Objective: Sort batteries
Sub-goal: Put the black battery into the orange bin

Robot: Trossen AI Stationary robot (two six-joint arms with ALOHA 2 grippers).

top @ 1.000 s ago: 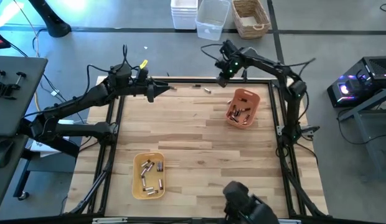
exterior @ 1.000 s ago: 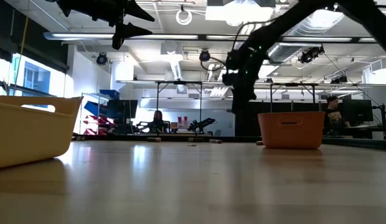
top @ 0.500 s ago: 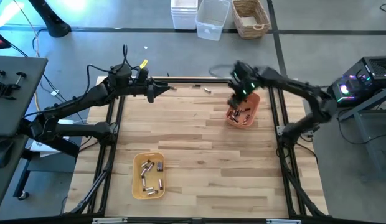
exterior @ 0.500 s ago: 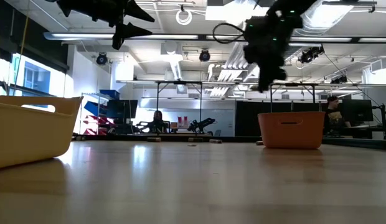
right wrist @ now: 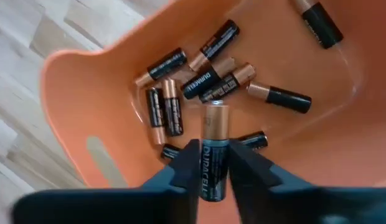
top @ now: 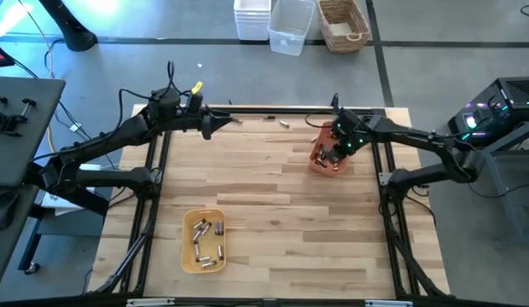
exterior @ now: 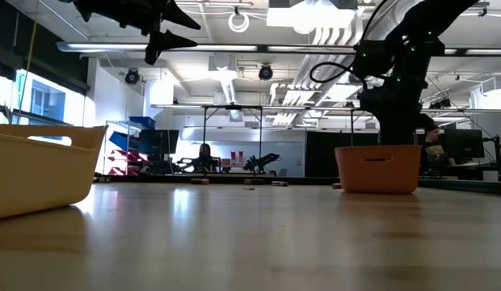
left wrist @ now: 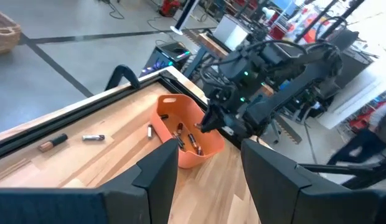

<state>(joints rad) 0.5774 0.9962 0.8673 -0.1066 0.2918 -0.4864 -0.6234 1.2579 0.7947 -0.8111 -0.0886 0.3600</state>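
Note:
My right gripper [top: 336, 154] hangs over the orange tray [top: 343, 136] at the table's far right, shut on a black-and-copper battery [right wrist: 214, 149]. Several like batteries [right wrist: 199, 81] lie on the tray's floor. The orange tray also shows in the low view [exterior: 378, 168]. My left gripper [top: 215, 125] is open and empty in the air over the table's far left; its fingers stand apart in the left wrist view [left wrist: 208, 180]. Several loose batteries [top: 283, 124] lie on the table near its far edge. The yellow tray [top: 189, 256] at the near left holds several batteries [top: 205, 239]. My right gripper pinches the battery's black body [right wrist: 213, 168] between its two fingers. The battery lies along the fingers, and its copper end [right wrist: 215, 119] sticks out past the fingertips. The fingers point down into the orange tray. The battery is clear of the batteries below it.
The wooden table [top: 264, 196] has a dark frame along its edges. White bins, a clear box and a wicker basket [top: 343, 24] stand on the floor beyond the far edge. The yellow tray's wall [exterior: 40, 170] stands close in the low view.
My right gripper has gone from the table's far edge toward the near and right edges and down, carrying the battery, and now hangs low over the orange tray.

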